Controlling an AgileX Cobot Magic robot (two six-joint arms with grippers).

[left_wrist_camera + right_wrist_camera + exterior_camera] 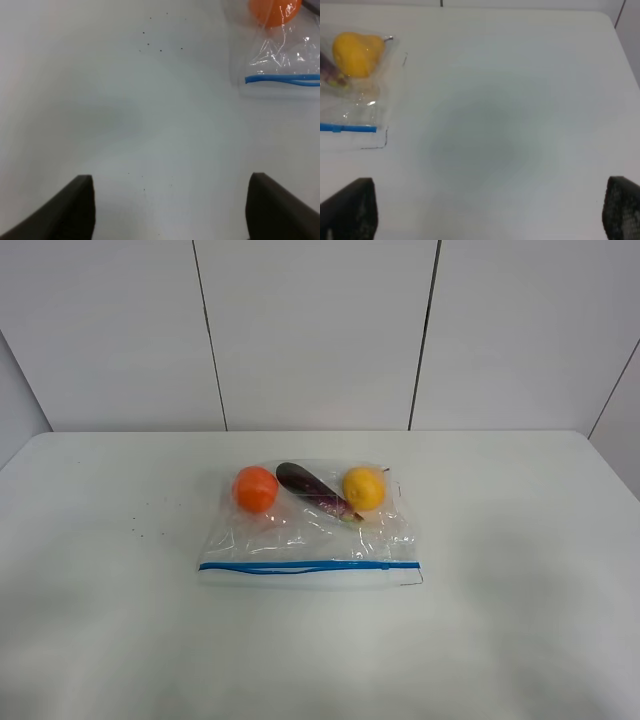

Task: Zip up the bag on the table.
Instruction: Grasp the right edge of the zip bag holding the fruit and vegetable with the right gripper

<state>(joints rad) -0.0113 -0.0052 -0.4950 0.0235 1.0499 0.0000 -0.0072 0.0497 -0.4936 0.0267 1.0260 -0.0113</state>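
Note:
The clear plastic bag (310, 530) lies flat in the middle of the white table (520, 540). Its blue zipper strip (308, 566) runs along the near edge, and the two blue lines stand slightly apart toward the left. Inside sit an orange fruit (255, 488), a purple eggplant (315, 491) and a yellow fruit (364, 488). Neither arm shows in the exterior view. My left gripper (170, 210) is open over bare table, with the bag's left end (280, 65) beyond it. My right gripper (490, 210) is open, with the bag's right end (355, 100) beyond it and to one side.
A white panelled wall (320, 330) stands behind the table. Small dark specks (160, 47) dot the tabletop to the left of the bag.

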